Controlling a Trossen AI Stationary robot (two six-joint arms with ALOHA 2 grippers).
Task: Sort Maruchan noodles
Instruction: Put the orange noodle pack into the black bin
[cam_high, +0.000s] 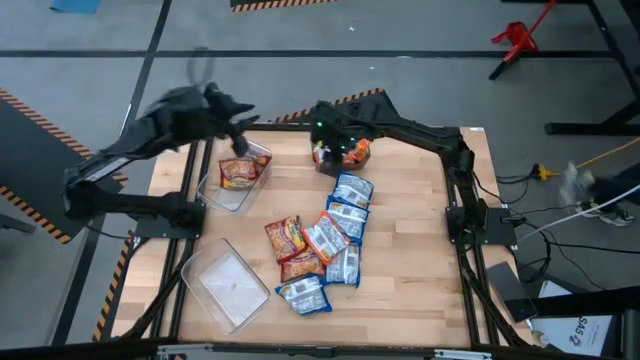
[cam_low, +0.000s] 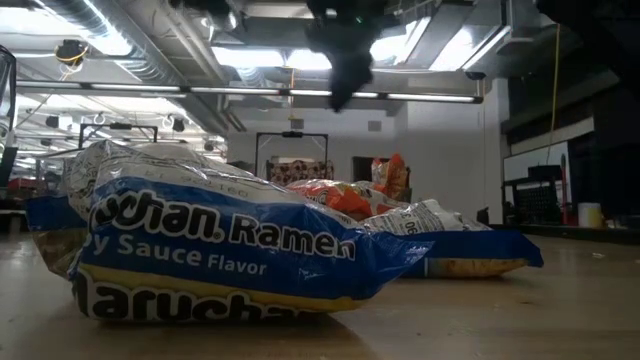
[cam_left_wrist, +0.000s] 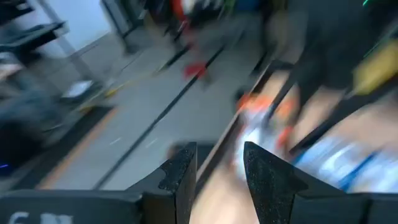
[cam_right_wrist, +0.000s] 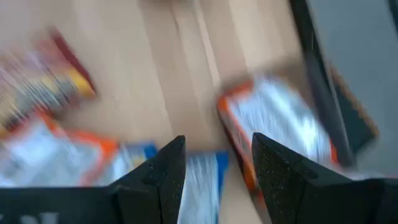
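Nearest the front edge of the wooden desk (cam_high: 410, 250), on the left, lies a clear bin (cam_high: 228, 284) with nothing visible inside it; just right of it the Maruchan noodles (cam_high: 322, 242) lie in a loose heap at the middle of the desk, blue-and-white packets mixed with orange-and-white and red-orange ones, several overlapping; in the low view a blue-and-white packet (cam_low: 215, 245) fills the foreground, lying flat on the desk with other packets behind it; from the heap a short run of blue-and-white packets reaches toward the far side.

Farther back on the left stands a second clear bin (cam_high: 236, 176) holding a red-orange packet (cam_high: 240, 172); the left gripper (cam_high: 237, 142) hangs high above the far end of this bin, and in its wrist view its two dark fingers (cam_left_wrist: 180, 180) stand apart with nothing between them.

At the far middle of the desk the right gripper (cam_high: 330, 150) is well above an orange-and-white packet (cam_high: 352, 153) lying near the far edge; its wrist view shows its fingers (cam_right_wrist: 166, 171) apart with bare desk and packets seen through the gap, gripping nothing; that view is blurred, but the fingertips are clear of the packet.
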